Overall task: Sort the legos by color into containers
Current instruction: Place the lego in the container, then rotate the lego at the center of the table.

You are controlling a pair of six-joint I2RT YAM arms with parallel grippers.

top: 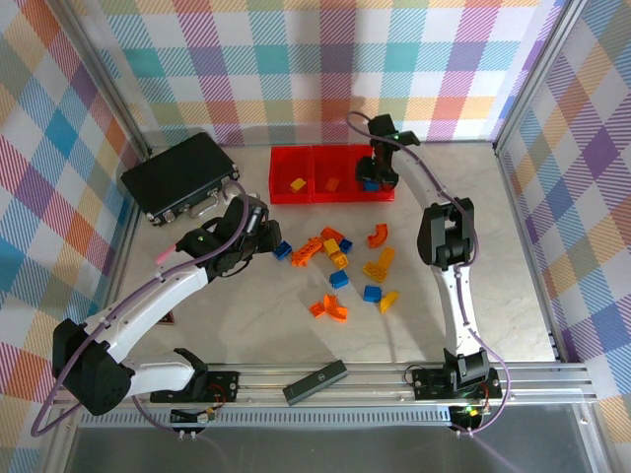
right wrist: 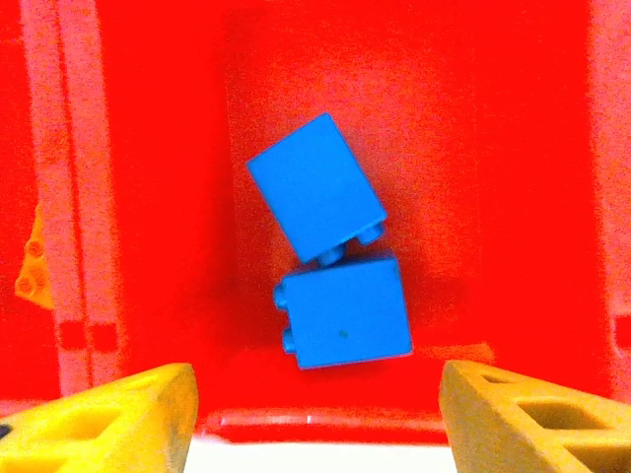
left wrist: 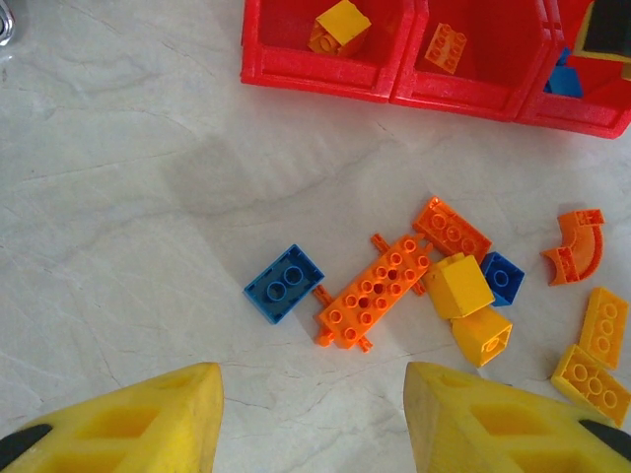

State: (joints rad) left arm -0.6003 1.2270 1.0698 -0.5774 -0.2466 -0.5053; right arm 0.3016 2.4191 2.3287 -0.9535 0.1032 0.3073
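Right hand (right wrist: 315, 419) hung released over two blue bricks (right wrist: 315, 192) inside red bin (right wrist: 148, 148); left hand (left wrist: 314, 419) stood released, empty.

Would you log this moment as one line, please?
left gripper open, empty | right gripper open over right bin | two blue bricks inside

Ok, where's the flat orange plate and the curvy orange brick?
flat orange plate (left wrist: 378, 291), left wrist view, studded top.
curvy orange brick (left wrist: 572, 241), left wrist view, middle of its arc.

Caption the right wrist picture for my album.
Two blue bricks rest touching in a red bin, framed by open yellow fingers.
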